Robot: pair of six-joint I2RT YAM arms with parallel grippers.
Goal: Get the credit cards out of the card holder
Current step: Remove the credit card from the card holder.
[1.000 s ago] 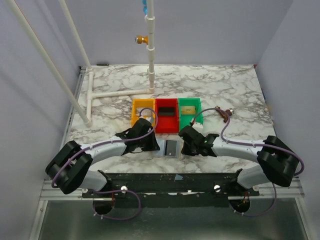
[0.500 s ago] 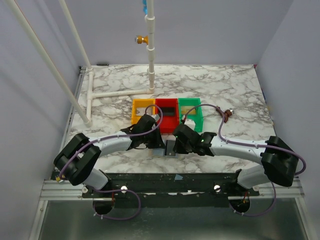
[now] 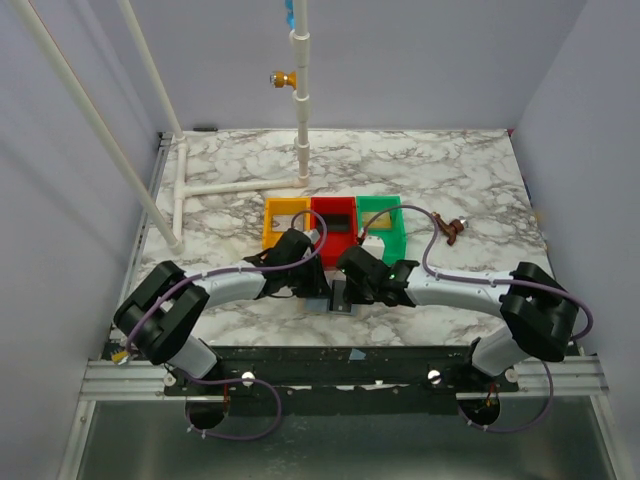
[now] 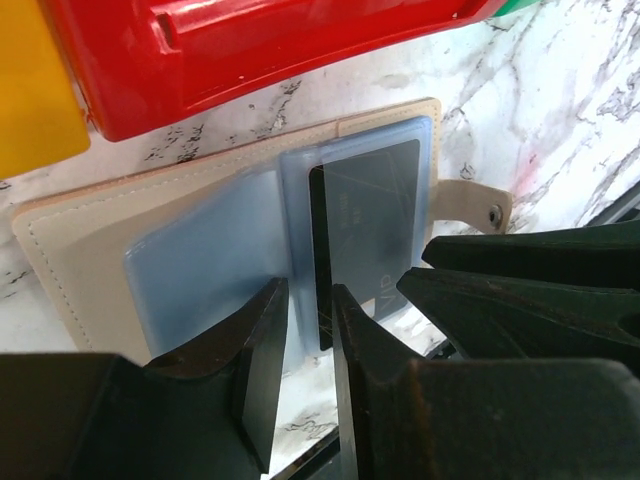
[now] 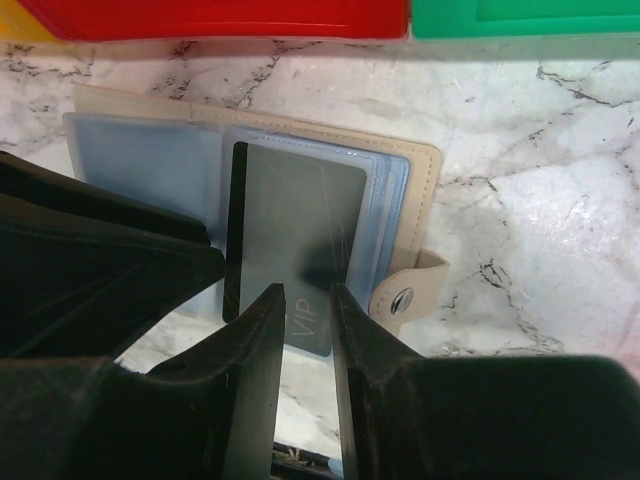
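One card holder (image 5: pixel 425 165) lies open near the middle of the worktop's near edge, just in front of three trays: yellow (image 3: pixel 268 224), red (image 3: pixel 317 240) and green (image 3: pixel 398 238). One black card (image 5: pixel 300 225) shows, poking from a sleeve. The left fingers (image 4: pixel 258 365) and right fingers (image 5: pixel 252 375) each stand narrowly parted over it

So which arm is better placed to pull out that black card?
Right, probably. The right gripper is over the protruding VIP end of the black card; the left gripper sits by the fold of the card holder, better suited to pinning it down.
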